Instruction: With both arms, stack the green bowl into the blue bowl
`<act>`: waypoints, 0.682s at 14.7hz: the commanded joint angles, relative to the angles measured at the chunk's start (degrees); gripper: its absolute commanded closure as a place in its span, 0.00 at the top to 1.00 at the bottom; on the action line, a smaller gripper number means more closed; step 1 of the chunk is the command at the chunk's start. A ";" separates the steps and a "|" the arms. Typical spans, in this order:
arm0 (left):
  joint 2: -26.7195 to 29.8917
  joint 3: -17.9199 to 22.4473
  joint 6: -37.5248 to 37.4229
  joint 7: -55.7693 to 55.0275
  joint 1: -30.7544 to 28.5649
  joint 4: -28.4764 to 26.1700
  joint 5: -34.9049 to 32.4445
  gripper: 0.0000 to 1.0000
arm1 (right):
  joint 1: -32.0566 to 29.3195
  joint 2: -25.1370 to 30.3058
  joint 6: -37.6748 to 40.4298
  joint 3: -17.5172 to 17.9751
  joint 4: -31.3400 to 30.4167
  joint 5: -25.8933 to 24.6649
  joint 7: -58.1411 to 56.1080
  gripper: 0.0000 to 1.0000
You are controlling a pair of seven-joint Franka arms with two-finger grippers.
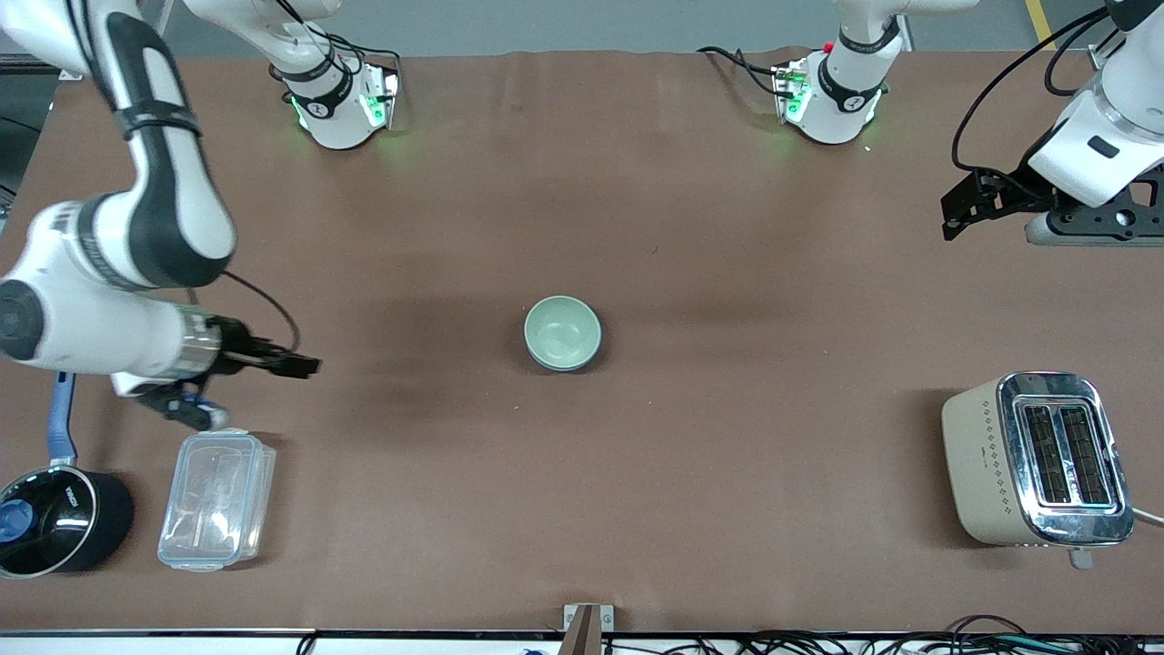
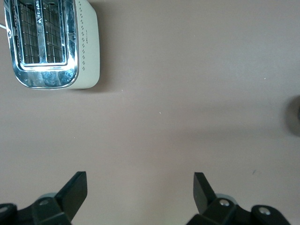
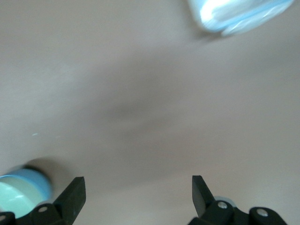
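The pale green bowl [image 1: 562, 329] sits nested inside the blue bowl [image 1: 566, 367] at the middle of the table; only a thin darker edge of the blue bowl shows around it. In the right wrist view the green bowl [image 3: 13, 199] shows inside the blue bowl's [image 3: 36, 181] outer wall. My right gripper [image 1: 198, 415] is open and empty over the table beside the clear box; its jaws [image 3: 138, 190] stand wide apart. My left gripper [image 1: 1091, 238] is open and empty [image 2: 140, 187] over bare table at the left arm's end, farther from the camera than the toaster.
A clear plastic lidded box [image 1: 216, 498] and a black saucepan with a blue handle [image 1: 56, 528] lie at the right arm's end, near the camera. A beige and chrome toaster [image 1: 1037, 459] stands at the left arm's end; it also shows in the left wrist view [image 2: 49, 44].
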State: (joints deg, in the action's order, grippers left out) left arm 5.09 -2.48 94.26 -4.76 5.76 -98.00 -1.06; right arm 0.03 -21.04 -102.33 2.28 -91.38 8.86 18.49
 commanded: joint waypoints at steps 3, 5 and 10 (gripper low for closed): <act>0.79 0.20 -0.22 1.24 0.04 0.27 0.71 1.00 | -4.59 9.25 3.89 1.15 -0.91 -13.74 -8.37 0.98; 0.79 0.11 -0.22 1.24 0.04 0.27 0.71 1.00 | -6.17 11.72 4.06 1.15 -0.29 -18.07 -12.15 0.98; 0.27 0.02 -0.31 1.24 0.39 1.85 0.53 1.00 | -11.72 13.40 4.68 1.50 -2.66 -14.68 -20.25 0.91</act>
State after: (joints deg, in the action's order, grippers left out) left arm 5.22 -2.51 94.29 -4.64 5.92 -97.24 -1.06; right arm -9.78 -8.39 -97.07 2.42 -91.16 -7.50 0.29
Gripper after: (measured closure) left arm 0.000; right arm 0.044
